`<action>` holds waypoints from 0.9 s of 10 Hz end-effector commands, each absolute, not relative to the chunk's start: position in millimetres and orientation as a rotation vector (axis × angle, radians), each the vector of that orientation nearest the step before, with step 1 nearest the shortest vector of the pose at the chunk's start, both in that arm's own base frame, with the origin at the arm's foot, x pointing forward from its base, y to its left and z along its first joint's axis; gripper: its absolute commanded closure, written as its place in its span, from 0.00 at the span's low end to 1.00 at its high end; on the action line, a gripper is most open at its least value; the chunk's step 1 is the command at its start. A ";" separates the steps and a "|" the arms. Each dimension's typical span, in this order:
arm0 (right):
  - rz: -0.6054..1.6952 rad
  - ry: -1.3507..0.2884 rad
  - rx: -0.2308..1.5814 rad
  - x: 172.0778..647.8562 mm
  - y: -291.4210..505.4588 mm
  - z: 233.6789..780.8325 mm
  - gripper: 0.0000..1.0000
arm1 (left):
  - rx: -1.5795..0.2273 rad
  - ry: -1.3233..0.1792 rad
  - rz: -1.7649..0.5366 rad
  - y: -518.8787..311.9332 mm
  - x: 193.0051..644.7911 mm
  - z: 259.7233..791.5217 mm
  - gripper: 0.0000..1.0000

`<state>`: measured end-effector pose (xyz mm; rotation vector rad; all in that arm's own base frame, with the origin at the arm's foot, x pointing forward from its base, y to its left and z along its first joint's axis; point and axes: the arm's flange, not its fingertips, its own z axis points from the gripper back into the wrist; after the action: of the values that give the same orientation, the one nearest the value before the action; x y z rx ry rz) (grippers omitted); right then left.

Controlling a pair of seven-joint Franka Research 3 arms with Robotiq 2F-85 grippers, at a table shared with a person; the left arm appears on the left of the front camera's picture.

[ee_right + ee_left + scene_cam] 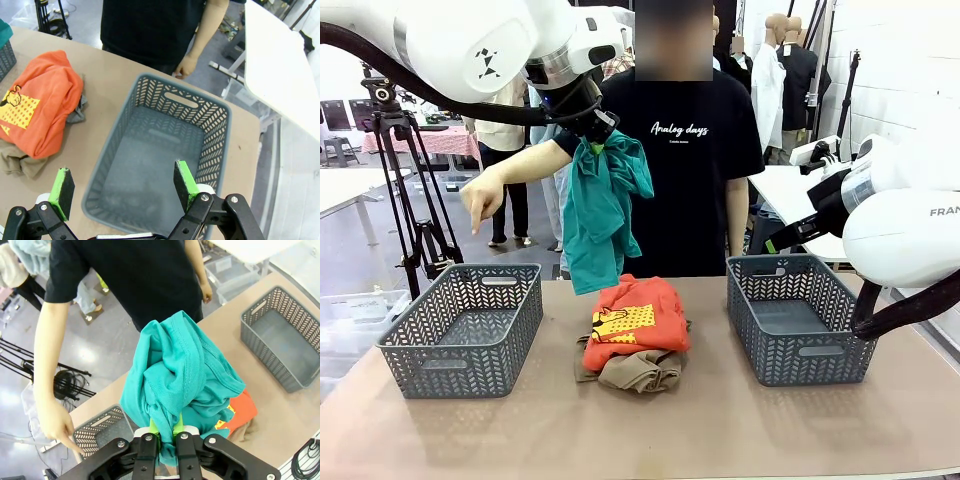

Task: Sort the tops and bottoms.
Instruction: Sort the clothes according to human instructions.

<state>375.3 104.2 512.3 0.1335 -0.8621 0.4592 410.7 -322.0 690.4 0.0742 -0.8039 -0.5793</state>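
We see the left claw [592, 138] pinched on the teal garment [605, 215], which hangs below it over the desk's far edge. The right claw [122, 187] is wide, empty, above the right basket [220, 125].

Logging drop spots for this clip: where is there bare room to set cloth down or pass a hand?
Crowded: the middle, orange garment over khaki garment, teal garment hanging from the left claw above them. Free: the gaps between those clothes and the left basket and right basket; both baskets' floors; the table strip along the near edge.
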 end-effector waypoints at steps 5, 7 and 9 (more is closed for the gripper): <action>0.460 -0.862 0.133 375.5 103.4 512.2 0.00 | 0.074 -0.809 -0.579 -320.5 411.8 694.4 1.00; 0.460 -0.862 0.133 375.5 103.4 512.2 0.00 | 0.074 -0.809 -0.579 -320.5 411.8 694.4 1.00; 0.460 -0.862 0.133 375.5 103.4 512.2 0.00 | 0.074 -0.809 -0.579 -320.5 411.8 694.4 1.00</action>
<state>375.3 104.1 512.3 0.1335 -0.8621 0.4592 410.7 -322.1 690.4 0.0742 -0.8039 -0.5793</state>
